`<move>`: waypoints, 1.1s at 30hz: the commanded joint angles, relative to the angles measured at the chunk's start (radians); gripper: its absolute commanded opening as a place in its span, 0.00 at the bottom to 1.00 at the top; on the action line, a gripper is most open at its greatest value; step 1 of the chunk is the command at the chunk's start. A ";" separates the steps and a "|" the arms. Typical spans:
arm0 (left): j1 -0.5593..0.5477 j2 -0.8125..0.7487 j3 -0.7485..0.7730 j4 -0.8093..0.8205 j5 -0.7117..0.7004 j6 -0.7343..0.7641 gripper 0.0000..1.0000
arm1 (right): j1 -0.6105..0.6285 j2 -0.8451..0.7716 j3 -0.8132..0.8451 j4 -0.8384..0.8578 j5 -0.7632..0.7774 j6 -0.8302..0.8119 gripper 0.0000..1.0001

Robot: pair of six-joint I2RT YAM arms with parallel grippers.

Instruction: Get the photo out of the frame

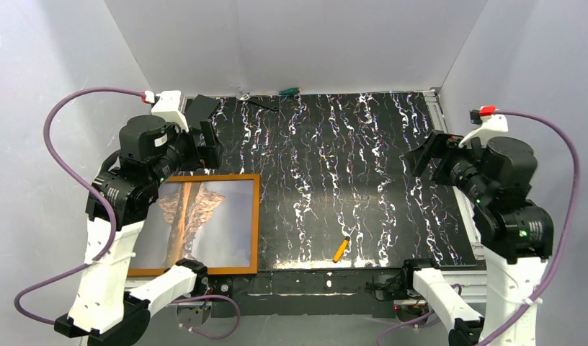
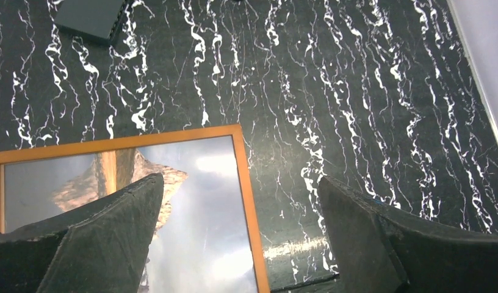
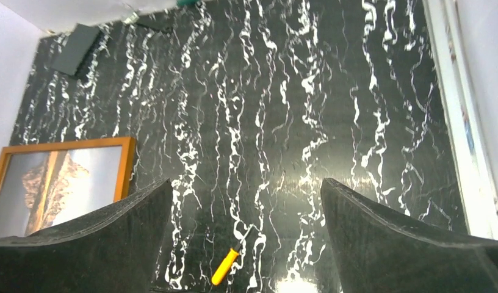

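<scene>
The frame [image 1: 256, 216] lay flat at the near left corner of the desk [image 1: 363, 158], with the photo [image 1: 205, 223] seated inside it, picture side up. Nothing looked loosened, so this read as the approach. The left pincer [image 2: 240, 183] hung over the frame's far right corner, spread and empty. The right pincer [image 3: 245, 183], likewise spread, hovered over the desk's right side. The next move probably called for pinning one rail while freeing the print. The desk was glossy black veined with white, between pale grey walls [image 1: 298, 43].
</scene>
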 commanded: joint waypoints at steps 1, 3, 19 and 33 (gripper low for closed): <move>0.006 0.004 -0.028 -0.015 -0.007 -0.006 1.00 | -0.006 -0.003 -0.057 0.022 0.034 0.029 0.98; 0.006 0.006 -0.039 -0.020 -0.001 -0.013 1.00 | -0.006 -0.001 -0.072 0.025 0.029 0.027 0.98; 0.006 0.054 -0.140 -0.214 -0.011 -0.072 1.00 | 0.233 0.196 -0.439 0.310 -0.076 0.407 0.97; 0.006 -0.126 -0.328 -0.329 -0.194 -0.038 1.00 | 0.955 0.890 -0.155 0.402 0.273 0.760 0.94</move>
